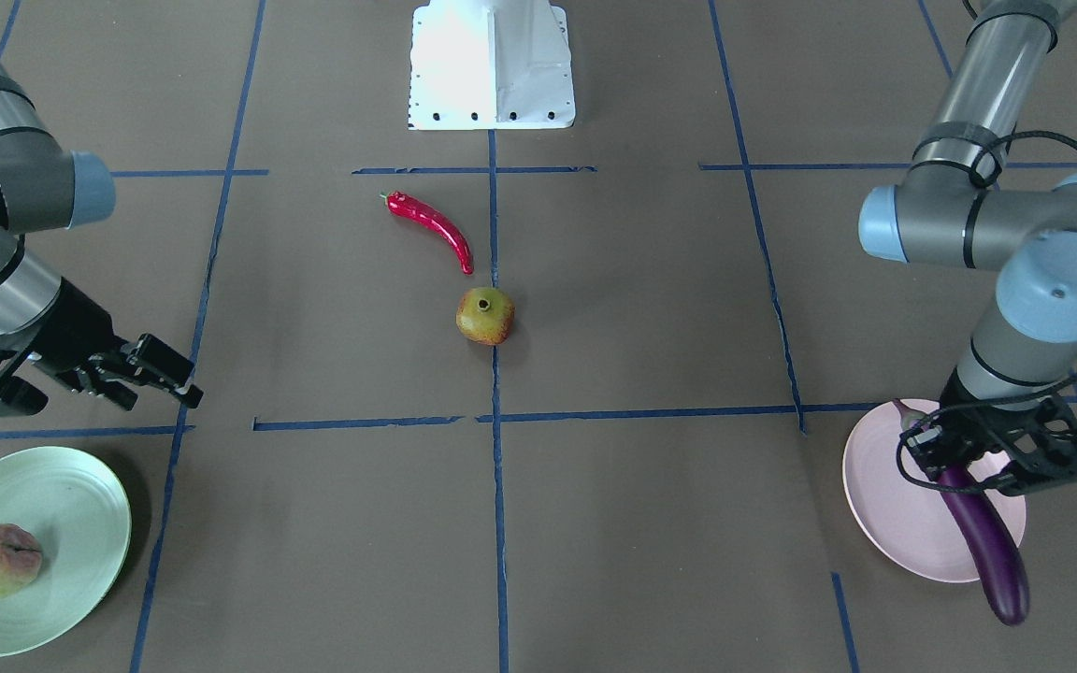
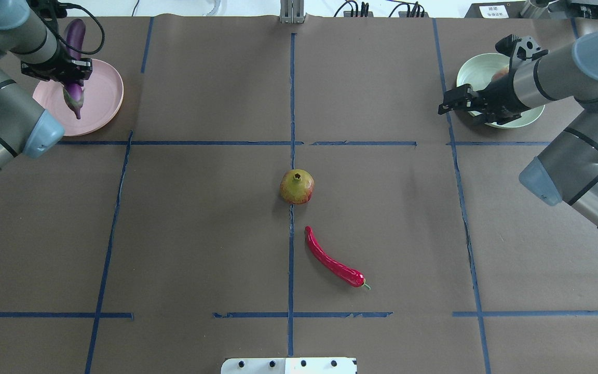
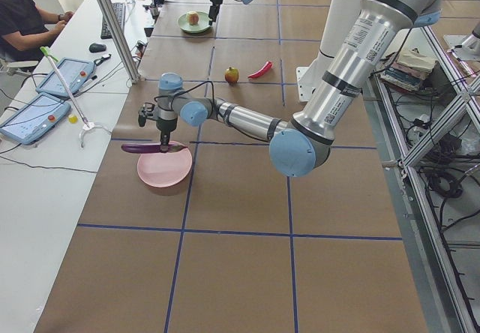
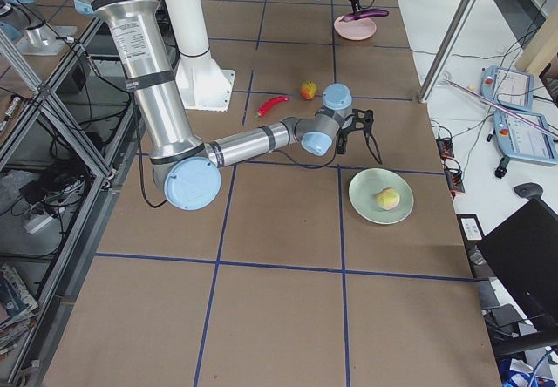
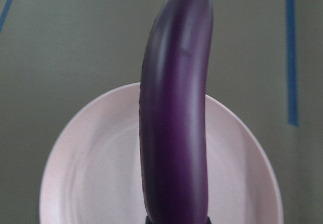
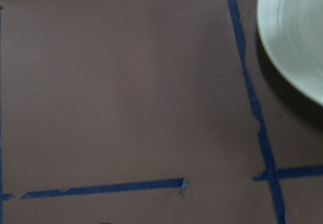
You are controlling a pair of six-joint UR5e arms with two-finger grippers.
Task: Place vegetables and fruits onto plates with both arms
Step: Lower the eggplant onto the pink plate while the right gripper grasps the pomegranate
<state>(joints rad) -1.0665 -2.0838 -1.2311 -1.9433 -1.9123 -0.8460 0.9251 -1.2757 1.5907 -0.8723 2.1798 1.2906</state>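
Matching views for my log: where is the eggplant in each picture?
Front-facing: eggplant, lower right.
Overhead: eggplant, top left.
Exterior left: eggplant, centre left.
Exterior right: eggplant, top, right of centre.
Left wrist: eggplant, centre.
Right wrist: absent.
Shared landmark: pink plate under it.

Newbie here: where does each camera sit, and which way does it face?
Front-facing: across the table, facing the white base; left arm at right, right arm at left.
Overhead: behind the robot, looking forward and down; both arms.
Exterior left: table's end; left arm near, left pincer holding the eggplant.
Exterior right: opposite end; right arm near.
Left wrist: down the eggplant onto the pink plate; no arm.
Right wrist: table, green plate edge; no arm.
Front-facing and overhead share pomegranate and chili.
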